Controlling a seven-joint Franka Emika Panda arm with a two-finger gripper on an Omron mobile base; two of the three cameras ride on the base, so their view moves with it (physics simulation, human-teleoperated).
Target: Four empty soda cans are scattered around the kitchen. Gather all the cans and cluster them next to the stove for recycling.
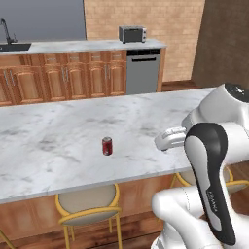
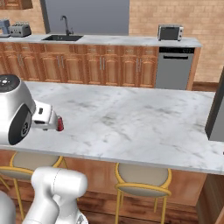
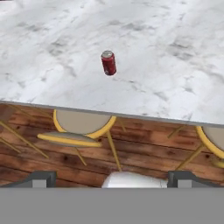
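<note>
While the arm is folded back over the near edge of the marble surface (image 1: 58,146), the claw (image 3: 111,177) hangs above the stools with its two tips spread wide and nothing between them. In the hand view one soda can (image 3: 108,63) stands upright at about 12 o'clock from the claw, well apart from it and a little in from the surface's near edge. The left base view shows the same soda can (image 1: 107,145) alone on the marble, roughly at 9 o'clock from the hand. In the right base view a sliver of the soda can (image 2: 60,124) shows just past the wrist.

The step in hand looks like the reach for this can. To do it well, I would carry the claw forward, centre the can between the tips, and close around mid-body. A can this light likely tips if one finger arrives first.
</note>
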